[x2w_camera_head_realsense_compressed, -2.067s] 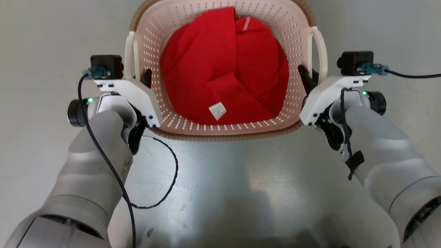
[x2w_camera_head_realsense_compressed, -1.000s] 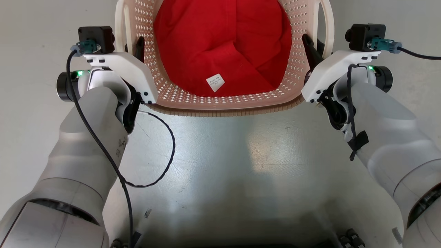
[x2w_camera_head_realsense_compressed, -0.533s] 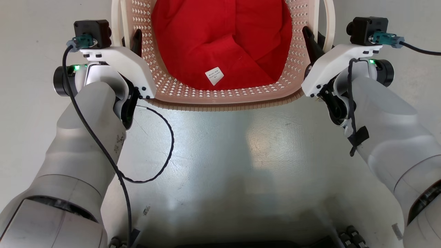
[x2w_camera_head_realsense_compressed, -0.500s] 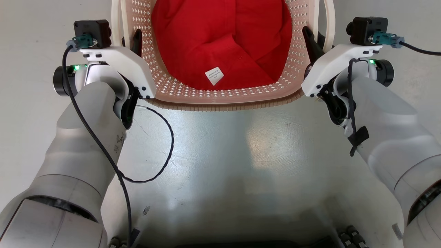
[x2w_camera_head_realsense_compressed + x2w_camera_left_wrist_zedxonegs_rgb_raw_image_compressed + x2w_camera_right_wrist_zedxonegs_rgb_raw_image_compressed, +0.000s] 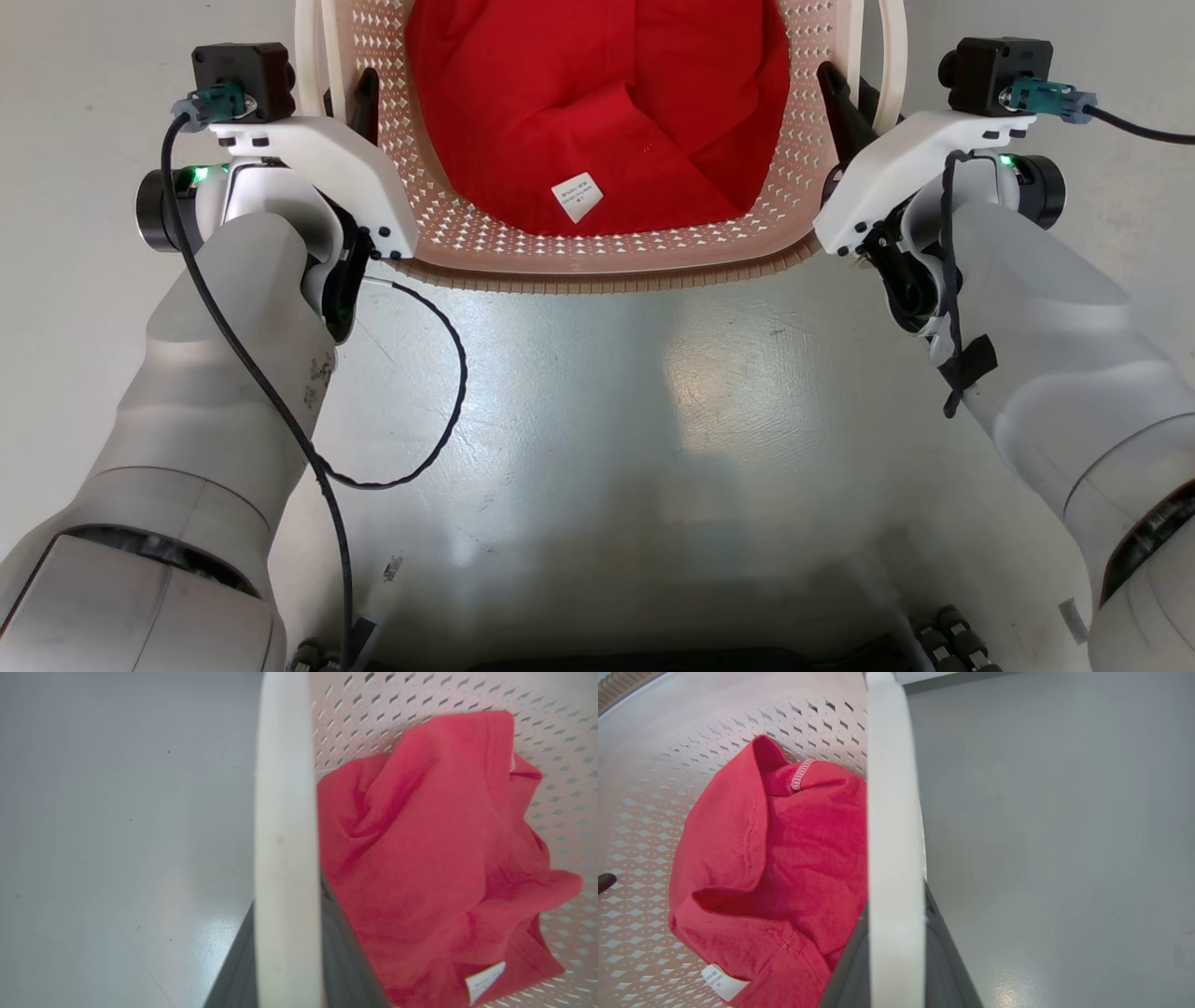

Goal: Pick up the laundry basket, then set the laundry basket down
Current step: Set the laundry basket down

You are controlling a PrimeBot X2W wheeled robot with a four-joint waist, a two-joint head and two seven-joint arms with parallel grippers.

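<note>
Because you clamp a handle [image 5: 285,812] narrowly in each, left gripper [image 5: 345,91] and right gripper [image 5: 848,86] flank the laundry basket [image 5: 597,269], likely balancing the red garment [image 5: 597,103] between them.

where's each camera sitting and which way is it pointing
Head view: on the robot's head, facing forward and down at the cream-white perforated plastic laundry basket holding a crumpled red cloth; both pale forearms, left gripper and right gripper show.
Left wrist view: on the left wrist, looking along its dark fingers straddling a white loop handle.
Right wrist view: on the right wrist, likewise, its fingers straddling the other handle.
Shared: both wrist views show the cloth's white label.
</note>
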